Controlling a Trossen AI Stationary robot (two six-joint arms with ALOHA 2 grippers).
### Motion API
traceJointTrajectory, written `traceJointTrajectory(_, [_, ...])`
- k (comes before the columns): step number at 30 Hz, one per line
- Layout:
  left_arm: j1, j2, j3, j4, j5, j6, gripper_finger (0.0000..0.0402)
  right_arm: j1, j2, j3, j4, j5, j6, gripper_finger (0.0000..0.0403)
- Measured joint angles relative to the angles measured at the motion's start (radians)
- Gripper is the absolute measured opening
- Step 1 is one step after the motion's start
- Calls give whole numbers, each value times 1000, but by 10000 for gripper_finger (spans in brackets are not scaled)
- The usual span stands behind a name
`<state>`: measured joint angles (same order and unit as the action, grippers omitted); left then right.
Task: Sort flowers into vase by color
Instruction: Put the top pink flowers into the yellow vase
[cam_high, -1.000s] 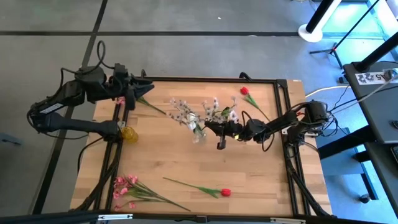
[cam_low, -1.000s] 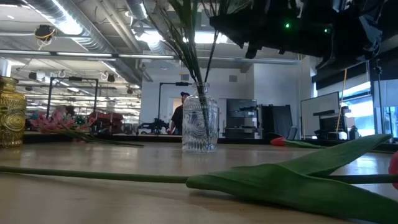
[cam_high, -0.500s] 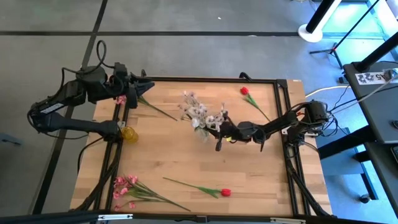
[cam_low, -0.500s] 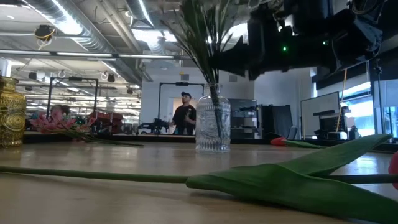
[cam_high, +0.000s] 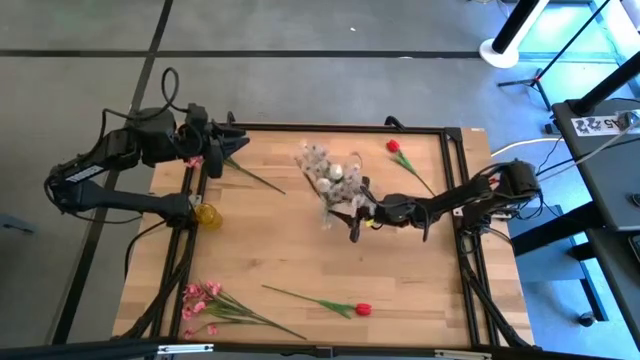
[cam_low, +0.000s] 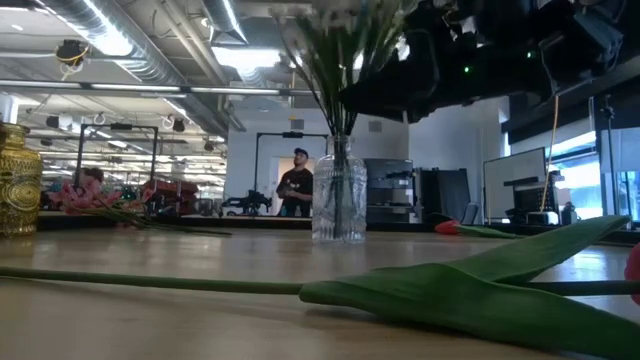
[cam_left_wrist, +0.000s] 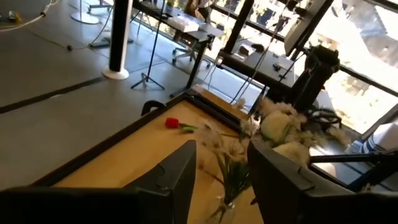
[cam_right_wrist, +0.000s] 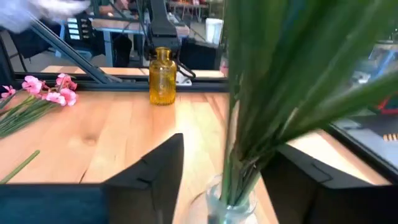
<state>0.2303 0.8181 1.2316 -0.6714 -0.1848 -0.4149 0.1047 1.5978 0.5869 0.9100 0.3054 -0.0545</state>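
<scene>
Two arms work over the wooden table (cam_high: 300, 250). From above, the right arm reaches from the right edge toward the table's middle, where its hand (cam_high: 352, 222) sits just beside a clear glass vase (cam_high: 328, 215) that carries small white blossom sprigs (cam_high: 325, 170) and two white rosebuds (cam_high: 337, 171). That overhead view cannot show how the fingers stand; the right wrist view can, with the two dark fingers (cam_right_wrist: 152, 171) spread apart on either side of the green stems and the vase rim low between them, touching neither as far as I can tell. The low view adds that the vase (cam_low: 338, 205) stands upright on the table, its stems fanning upward under the dark bulk of the arm.

Only the overhead view shows the loose flowers together: a red rosebud (cam_high: 395, 146) near the far right corner, another red rosebud (cam_high: 363, 309) on a long stem near the front edge, and a pink blossom spray (cam_high: 200, 298) at the front left corner. A yellow glass vase (cam_high: 206, 215) stands at the left edge.

The left hand (cam_high: 238, 143) hovers at the far left corner with a leafy stem (cam_high: 250, 174) lying just beside it. The left wrist view shows its fingers (cam_left_wrist: 180, 168) parted and empty.
</scene>
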Motion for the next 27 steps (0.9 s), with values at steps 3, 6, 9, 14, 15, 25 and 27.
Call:
traceJointTrajectory(3, [0, 0, 0, -9, 5, 0, 141, 0, -40, 0, -68, -1, 22, 235])
traceJointTrajectory(6, [0, 0, 0, -9, 19, 0, 141, 0, -64, 1, -106, -2, 25, 253])
traceJointTrajectory(9, [0, 0, 0, -9, 19, 4, 141, 0, -69, 1, -124, -2, 26, 263])
traceJointTrajectory(14, [0, 0, 0, -10, 19, 5, 140, 0, -69, 1, -127, -10, 29, 270])
traceJointTrajectory(15, [0, 0, 0, -14, 19, 5, 140, 0, -71, 1, -127, -10, 39, 272])
traceJointTrajectory(25, [0, -2, 0, -51, 19, 5, 140, 0, -140, 2, -176, -10, 73, 273])
traceJointTrajectory(27, [0, -2, 0, -51, 19, 5, 140, 0, -171, 2, -220, -10, 73, 273])
